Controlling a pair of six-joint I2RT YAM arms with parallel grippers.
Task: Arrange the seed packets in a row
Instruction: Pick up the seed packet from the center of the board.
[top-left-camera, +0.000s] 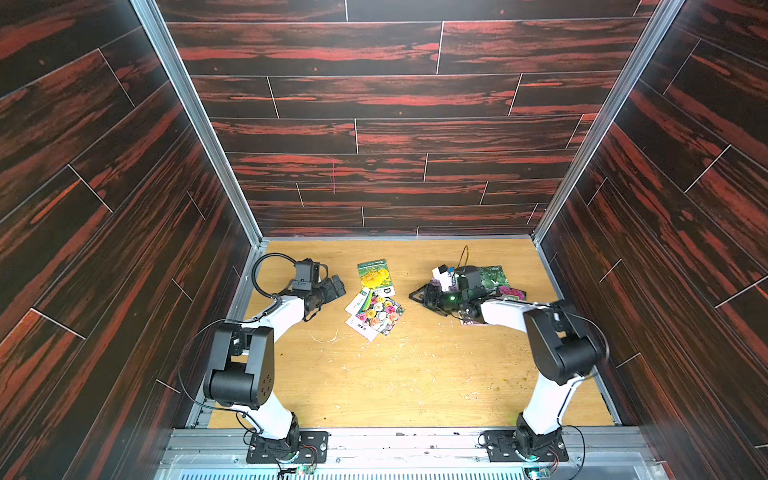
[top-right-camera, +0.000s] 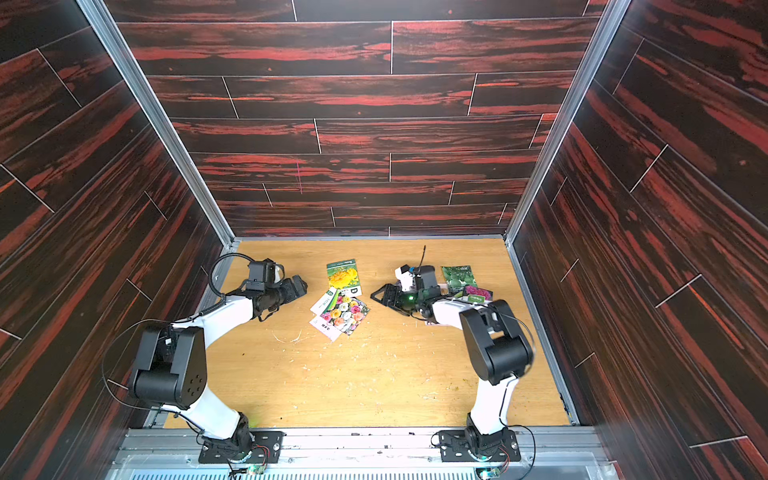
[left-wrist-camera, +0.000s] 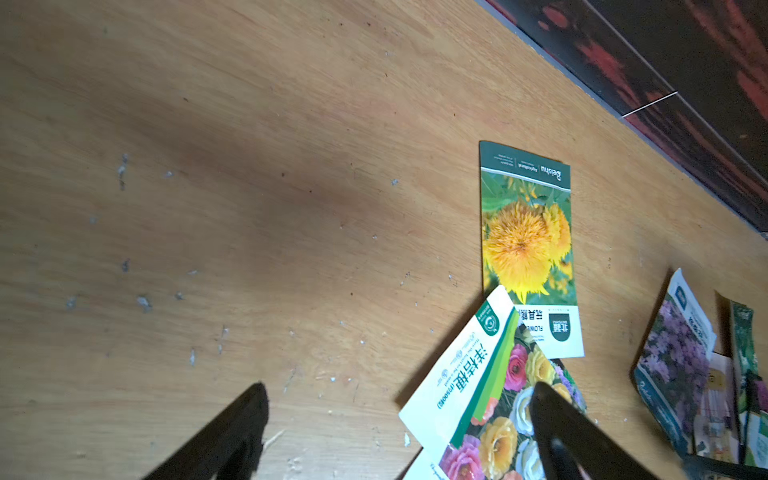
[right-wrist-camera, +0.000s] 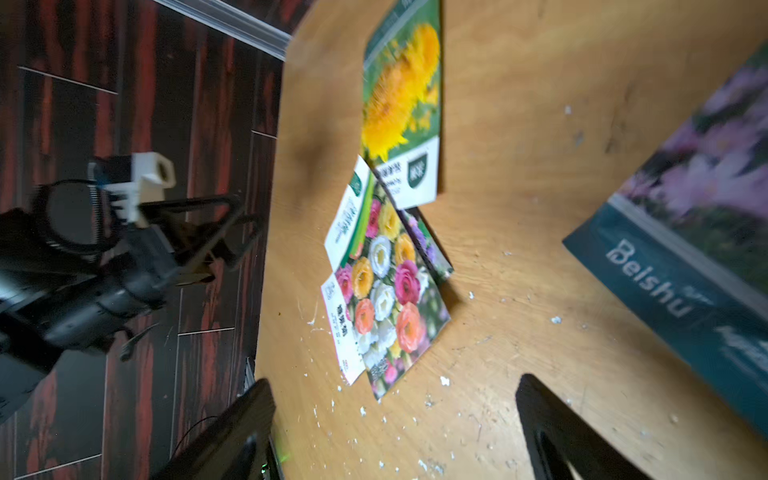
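**Bench.** The near half of the bench (top-left-camera: 374, 382) is scuffed and flecked with pale specks. It carries no packets.

**Left pincer.** The left pincer (top-left-camera: 336, 286) hovers beside the centre pile. Its jaws stand wide apart and hold nothing. The left wrist view shows one finger (left-wrist-camera: 557, 428) above the pile's top sheet.

**Right pincer.** The right pincer (right-wrist-camera: 397, 386) is likewise spread wide and empty. It points across the bench toward the centre pile.

**Seed packets, centre pile.** The seed packets (top-left-camera: 376, 303) are not in a row.
- The mixed-flower packet (top-left-camera: 380, 313) lies nearest, on top.
- A white-labelled packet (top-left-camera: 357, 301) is fanned out under it.
- The edges of others show beneath these. Their count cannot be told.
- The yellow-bloom packet (top-left-camera: 374, 276) lies farther back. One banded corner overlaps its label end.

**Seed packets, right group.** The green melon packet (top-left-camera: 492, 276) and a pink-flower packet (top-left-camera: 513, 293) lie partly hidden behind the right arm. A purple-flower packet (left-wrist-camera: 673, 365) lies just beside the right pincer.

**Handling.** The packets are judged light, thin and flexible, with a slick glossy face.
- A sheet lying flat gives the fingers little edge to take.
- Take hold at a corner raised by the sheet below, or slide a sheet clear first.
- Expect neighbouring packets to drag along.
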